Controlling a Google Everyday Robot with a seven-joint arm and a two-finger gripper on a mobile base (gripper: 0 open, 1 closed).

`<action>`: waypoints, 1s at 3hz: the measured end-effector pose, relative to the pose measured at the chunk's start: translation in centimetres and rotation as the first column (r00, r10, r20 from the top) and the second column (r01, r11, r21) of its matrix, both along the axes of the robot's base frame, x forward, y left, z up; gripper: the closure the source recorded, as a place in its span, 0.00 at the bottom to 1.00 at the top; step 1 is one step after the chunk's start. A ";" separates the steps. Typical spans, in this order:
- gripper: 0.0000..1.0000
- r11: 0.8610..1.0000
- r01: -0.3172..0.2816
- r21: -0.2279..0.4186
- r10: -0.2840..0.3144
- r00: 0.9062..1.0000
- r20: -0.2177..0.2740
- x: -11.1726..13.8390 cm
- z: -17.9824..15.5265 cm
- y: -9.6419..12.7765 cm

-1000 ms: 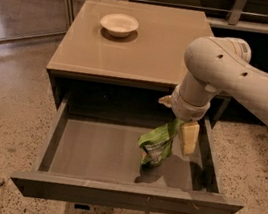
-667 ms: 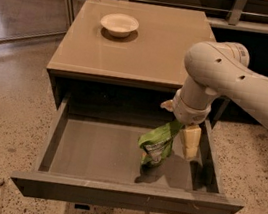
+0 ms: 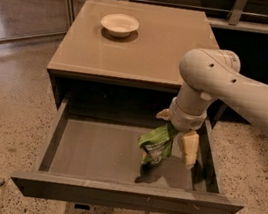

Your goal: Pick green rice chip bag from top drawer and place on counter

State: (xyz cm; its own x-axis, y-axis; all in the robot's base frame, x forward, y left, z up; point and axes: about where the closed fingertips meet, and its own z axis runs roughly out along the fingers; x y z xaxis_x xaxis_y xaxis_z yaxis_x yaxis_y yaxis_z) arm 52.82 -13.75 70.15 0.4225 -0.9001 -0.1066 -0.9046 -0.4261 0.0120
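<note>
The top drawer [image 3: 62, 143] is pulled open under the counter [image 3: 133, 48]. The green rice chip bag [image 3: 157, 144] rests crumpled in the right half of the drawer, on its floor, with its shadow below it. My gripper [image 3: 174, 135] reaches down into the drawer from the right and is open at the bag's upper end. One pale finger [image 3: 188, 148] shows to the right of the bag.
A white bowl [image 3: 119, 24] stands at the back left of the counter. The drawer's right wall [image 3: 211, 162] is close to the gripper. Metal rails run behind the counter. Speckled floor lies all around.
The gripper's pale finger has sunk slightly in the drawer. The bag stays at about the same spot.
</note>
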 end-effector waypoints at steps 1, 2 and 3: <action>0.19 1.000 -0.001 0.000 0.001 1.000 -0.001 0.0 0.0 0.0; 0.42 1.000 -0.001 0.000 0.001 1.000 -0.001 0.0 0.0 0.0; 0.66 1.000 -0.009 0.019 0.008 0.999 0.032 -0.5 0.9 0.2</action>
State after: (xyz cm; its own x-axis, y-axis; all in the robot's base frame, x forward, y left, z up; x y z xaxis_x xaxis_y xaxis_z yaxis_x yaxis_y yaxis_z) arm 52.37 -13.51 71.00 0.4337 -0.8944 -0.1096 -0.9007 -0.4337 -0.0252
